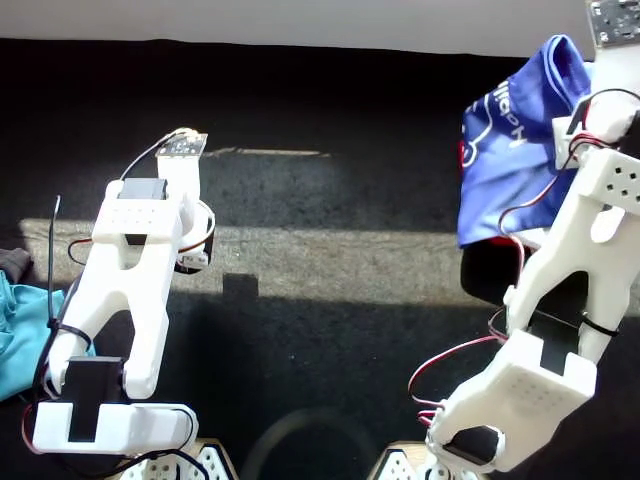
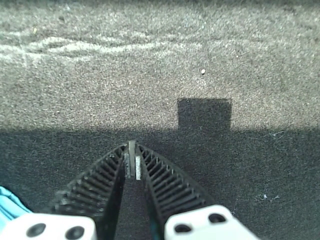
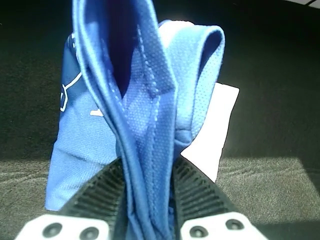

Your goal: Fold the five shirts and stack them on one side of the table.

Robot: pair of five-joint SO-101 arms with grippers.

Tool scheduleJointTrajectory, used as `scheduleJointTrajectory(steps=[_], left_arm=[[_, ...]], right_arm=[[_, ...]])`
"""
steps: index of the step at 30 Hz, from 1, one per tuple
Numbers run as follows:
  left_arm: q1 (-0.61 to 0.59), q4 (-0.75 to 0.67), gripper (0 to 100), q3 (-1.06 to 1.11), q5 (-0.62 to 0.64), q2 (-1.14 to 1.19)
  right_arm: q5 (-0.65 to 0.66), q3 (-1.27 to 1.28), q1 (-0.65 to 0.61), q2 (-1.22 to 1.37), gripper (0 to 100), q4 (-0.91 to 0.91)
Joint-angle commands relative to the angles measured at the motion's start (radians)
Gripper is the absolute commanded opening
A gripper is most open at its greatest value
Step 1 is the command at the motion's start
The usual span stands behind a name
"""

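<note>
A blue shirt [image 1: 510, 150] hangs in the air over the far right part of the table, lifted off the surface and draped downward with pale print on its front. In the right wrist view, the blue shirt [image 3: 145, 100] is bunched into thick vertical folds with a stitched hem. The folds run straight down between the 2 ribbed black fingers of the right gripper [image 3: 148, 167], which is clamped tight on the fabric. A white patch [image 3: 217, 130] shows behind the shirt; what it is cannot be told. From above, a thin strip of red [image 1: 500, 240] peeks out under the shirt's lower edge.

The white right arm [image 1: 590, 230] rises along the right side of the table up to the shirt, with red and black wires looping beside it.

A teal shirt [image 1: 20, 320] lies crumpled at the left edge of the table, just beside the base of the white left arm [image 1: 140, 260]. A corner of the teal shirt [image 2: 7, 200] also shows in the left wrist view. The left gripper [image 2: 132, 161] holds nothing; its 2 ribbed fingers meet at the tips, closed over the bare table [image 2: 210, 45].

The table [image 1: 330, 120] has a dark, rough covering, crossed by a band of sunlight, with a small square shadow [image 2: 205, 114] ahead of the left gripper.
</note>
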Motion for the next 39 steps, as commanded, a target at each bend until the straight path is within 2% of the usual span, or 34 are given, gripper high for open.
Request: scheduleJointTrajectory(steps=[1, 6, 13, 18, 24, 27, 31, 35, 39], left_arm=[[-0.008, 0.0, 1, -0.013, -0.006, -0.036], [-0.01, 0.003, 1, -0.013, -0.006, -0.036], [-0.01, 0.0, 1, -0.013, -0.006, -0.036], [-0.01, 0.0, 1, -0.013, -0.006, -0.036], [-0.01, -0.002, 1, -0.013, -0.006, -0.036], [-0.01, 0.005, 1, -0.013, -0.006, -0.036], [-0.01, 0.006, 1, -0.013, -0.006, -0.036], [-0.01, 0.003, 1, -0.013, -0.006, -0.036], [-0.01, 0.0, 1, -0.015, -0.006, -0.036]], right_arm=[[0.009, -0.013, 0.039, 0.082, 0.6, -0.033], [0.071, -0.016, 0.054, 0.239, 0.6, -0.101], [0.074, -0.016, 0.102, 0.309, 0.6, -0.232], [0.144, -0.022, 0.131, 0.312, 0.6, -0.246], [0.144, -0.03, 0.134, 0.361, 0.7, -0.239], [0.141, -0.03, 0.143, 0.364, 7.7, -0.242], [0.048, -0.085, 0.173, 0.364, 19.7, -0.289], [-0.06, -0.18, 0.197, 0.371, 20.0, -0.329], [-0.061, -0.196, 0.189, 0.364, 19.9, -0.329]])
